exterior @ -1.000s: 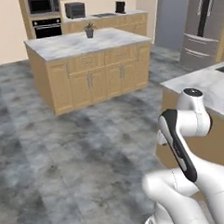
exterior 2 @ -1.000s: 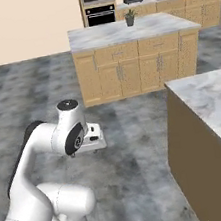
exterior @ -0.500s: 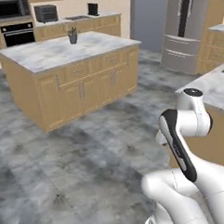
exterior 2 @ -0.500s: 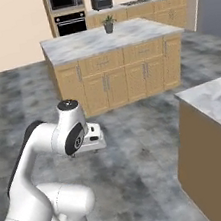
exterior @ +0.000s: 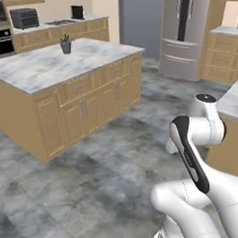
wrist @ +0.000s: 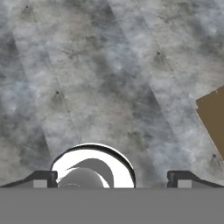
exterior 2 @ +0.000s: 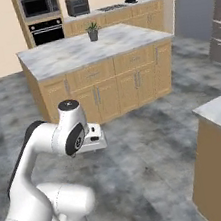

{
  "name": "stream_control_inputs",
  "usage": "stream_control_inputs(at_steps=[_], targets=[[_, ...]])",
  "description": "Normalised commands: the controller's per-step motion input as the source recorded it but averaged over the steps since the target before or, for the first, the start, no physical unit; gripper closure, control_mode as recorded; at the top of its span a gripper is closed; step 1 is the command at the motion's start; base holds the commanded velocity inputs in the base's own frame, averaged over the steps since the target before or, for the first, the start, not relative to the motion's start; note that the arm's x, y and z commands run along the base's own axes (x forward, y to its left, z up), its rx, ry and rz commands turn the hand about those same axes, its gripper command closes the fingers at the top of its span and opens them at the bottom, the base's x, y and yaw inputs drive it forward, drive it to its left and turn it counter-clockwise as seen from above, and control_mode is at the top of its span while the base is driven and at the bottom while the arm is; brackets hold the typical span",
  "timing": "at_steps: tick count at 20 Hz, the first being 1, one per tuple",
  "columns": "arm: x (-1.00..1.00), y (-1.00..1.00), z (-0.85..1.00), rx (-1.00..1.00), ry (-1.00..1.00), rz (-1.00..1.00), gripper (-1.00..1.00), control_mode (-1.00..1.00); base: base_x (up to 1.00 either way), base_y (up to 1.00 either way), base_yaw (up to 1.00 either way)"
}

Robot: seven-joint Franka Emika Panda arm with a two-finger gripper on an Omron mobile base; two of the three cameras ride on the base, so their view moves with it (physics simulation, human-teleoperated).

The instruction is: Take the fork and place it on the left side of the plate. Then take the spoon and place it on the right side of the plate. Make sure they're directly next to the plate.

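1. Plainly, to the left stands one kitchen island [exterior: 64, 69] with a marble top; one small potted plant [exterior: 65, 44] sits on it. No fork, spoon or plate can be made out on it from here.
2. In the foreground, one white arm is folded low over the grey floor [wrist: 109, 78]. Its gripper [wrist: 112, 178] points down at bare tiles, fingertips [wrist: 43, 178] spread wide, holding nothing.
3. To the right, one counter [exterior 2: 219, 110] edge; whatever lies on it is hidden, so which way the fork lies can't be told.
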Motion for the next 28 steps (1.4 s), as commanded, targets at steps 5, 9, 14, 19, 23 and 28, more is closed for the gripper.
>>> stream_control_inputs(at_steps=[5,9,14,19,23,28], targets=[[0.00,0.00,0.00,0.00,0.00,0.00,-1.00,1.00,1.00,0.54,-0.30],[0.00,0.00,0.00,0.00,0.00,0.00,-1.00,1.00,1.00,0.49,-0.35],[0.00,0.00,0.00,0.00,0.00,0.00,-1.00,1.00,1.00,0.41,-0.46],[0.00,0.00,0.00,0.00,0.00,0.00,-1.00,1.00,1.00,0.37,-0.48],[0.00,0.00,0.00,0.00,0.00,0.00,-1.00,1.00,1.00,0.37,-0.47],[0.00,0.00,0.00,0.00,0.00,0.00,-1.00,1.00,1.00,0.30,-0.37]])
